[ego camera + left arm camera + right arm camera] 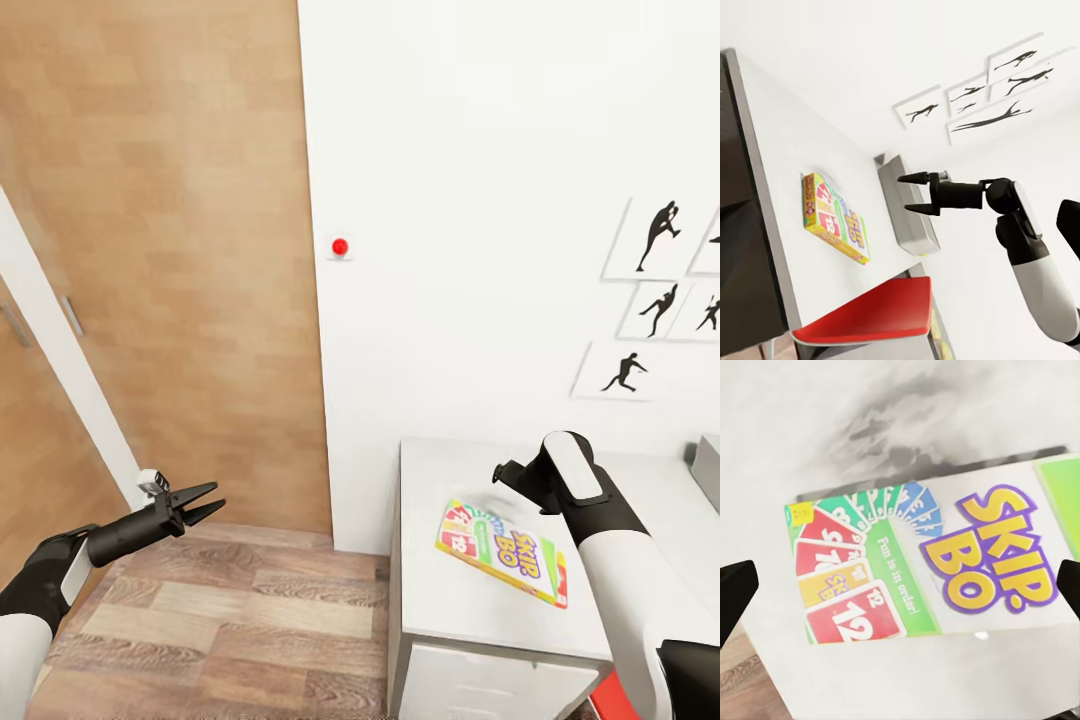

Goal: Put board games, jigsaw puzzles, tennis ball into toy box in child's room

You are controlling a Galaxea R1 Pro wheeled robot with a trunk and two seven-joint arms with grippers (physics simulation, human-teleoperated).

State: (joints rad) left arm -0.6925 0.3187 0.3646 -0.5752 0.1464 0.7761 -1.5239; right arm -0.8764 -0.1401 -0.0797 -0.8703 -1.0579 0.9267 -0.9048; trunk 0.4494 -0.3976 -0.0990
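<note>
The right gripper, jaws spread, is hovering over the Skip-Bo game box at lower right; flat against the white table, the box is risking a slipped pinch; the left gripper is hanging open, lower left.

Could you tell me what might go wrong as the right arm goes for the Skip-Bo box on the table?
1. The Skip-Bo box lies flat on the white table, so the open right tool above it may struggle to get a finger under it and just push it.
2. The box sits near the table's front edge; a push could slide it off.
3. The left tool hangs open over the floor, too far to help.
</note>
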